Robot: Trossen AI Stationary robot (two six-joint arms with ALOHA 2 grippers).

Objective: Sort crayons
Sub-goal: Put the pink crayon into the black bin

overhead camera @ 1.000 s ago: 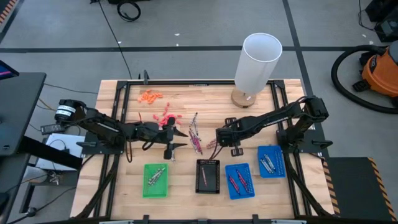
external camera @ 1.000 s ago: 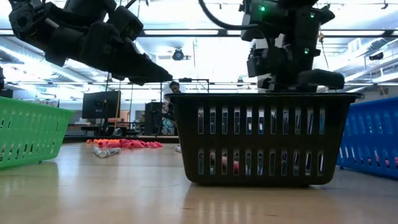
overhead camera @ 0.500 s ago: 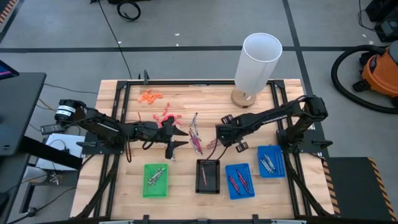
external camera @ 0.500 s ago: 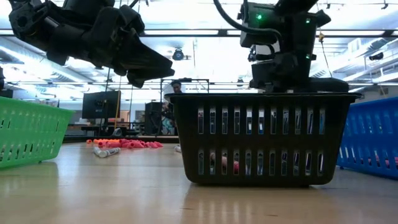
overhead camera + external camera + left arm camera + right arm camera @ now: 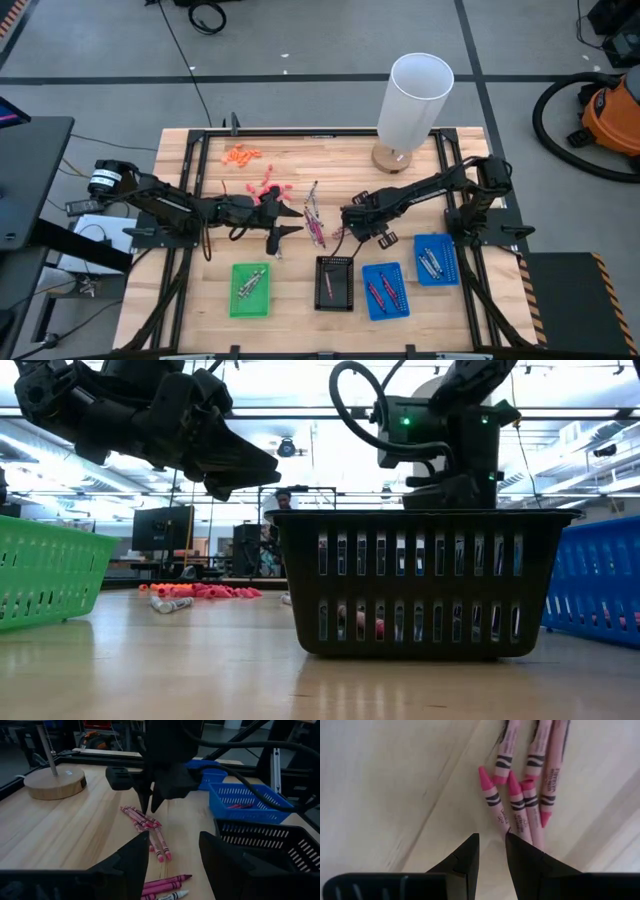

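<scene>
Several pink crayons (image 5: 520,810) lie side by side on the wooden table, in a small heap (image 5: 315,215) at its middle. My right gripper (image 5: 491,840) hangs just above their pointed ends, fingers pointing down, a narrow gap between the tips, empty. It also shows in the left wrist view (image 5: 149,809) and the high view (image 5: 343,225). My left gripper (image 5: 172,852) is open and empty, left of the heap (image 5: 290,222), above a few more maroon-pink crayons (image 5: 165,882).
In a row near the front edge stand a green tray (image 5: 250,290), a black tray (image 5: 335,283) and two blue trays (image 5: 385,290) (image 5: 435,258), each holding crayons. Pinkish-red crayons (image 5: 268,188) and orange ones (image 5: 242,153) lie at the far left. A white cylinder on a wooden base (image 5: 415,100) stands at the back.
My right gripper has moved down toward the table, closer to the heap of pink crayons at the middle. The crayons have not moved.
</scene>
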